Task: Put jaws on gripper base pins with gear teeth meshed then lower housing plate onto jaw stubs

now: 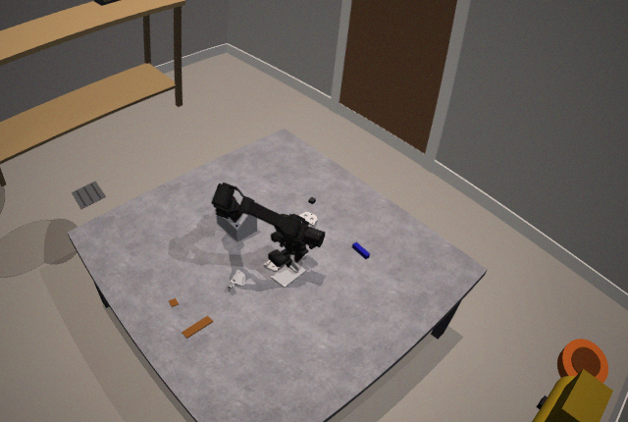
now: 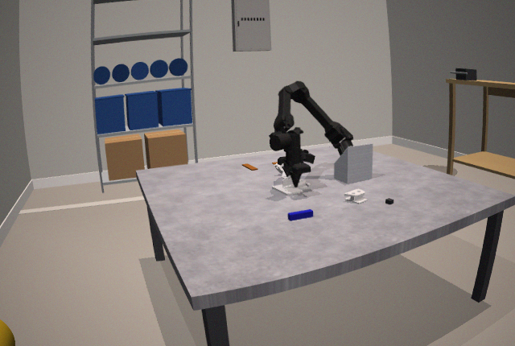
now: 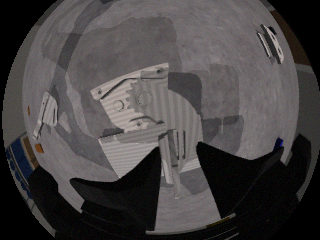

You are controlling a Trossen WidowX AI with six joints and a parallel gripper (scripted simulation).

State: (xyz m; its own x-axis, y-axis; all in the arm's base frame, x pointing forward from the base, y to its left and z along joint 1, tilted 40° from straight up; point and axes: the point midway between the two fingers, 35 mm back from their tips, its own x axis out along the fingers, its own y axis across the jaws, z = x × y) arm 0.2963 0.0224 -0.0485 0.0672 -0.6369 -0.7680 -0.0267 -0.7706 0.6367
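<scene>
The white gripper base (image 1: 287, 277) (image 2: 284, 188) (image 3: 129, 157) lies flat on the table below the hand. My gripper (image 2: 296, 184) (image 3: 179, 148) is shut on a pale jaw (image 3: 176, 112), whose toothed end overlaps the base in the wrist view. One round pin (image 3: 118, 105) shows beside the teeth; whether the held jaw sits on its pin I cannot tell. The other jaw (image 1: 237, 278) (image 3: 48, 113) lies apart, left of the base in the wrist view. A white part with round holes, apparently the housing plate (image 1: 308, 217) (image 2: 356, 193) (image 3: 273, 43), stands on the table away from the base.
A blue bar (image 1: 360, 249) (image 2: 300, 215) and a small black cube (image 1: 311, 200) (image 2: 389, 201) lie on the table. An orange strip (image 1: 197, 326) (image 2: 249, 166) and a small orange square (image 1: 173, 302) lie beyond the loose jaw. A grey block (image 2: 360, 163) stands at the arm's foot.
</scene>
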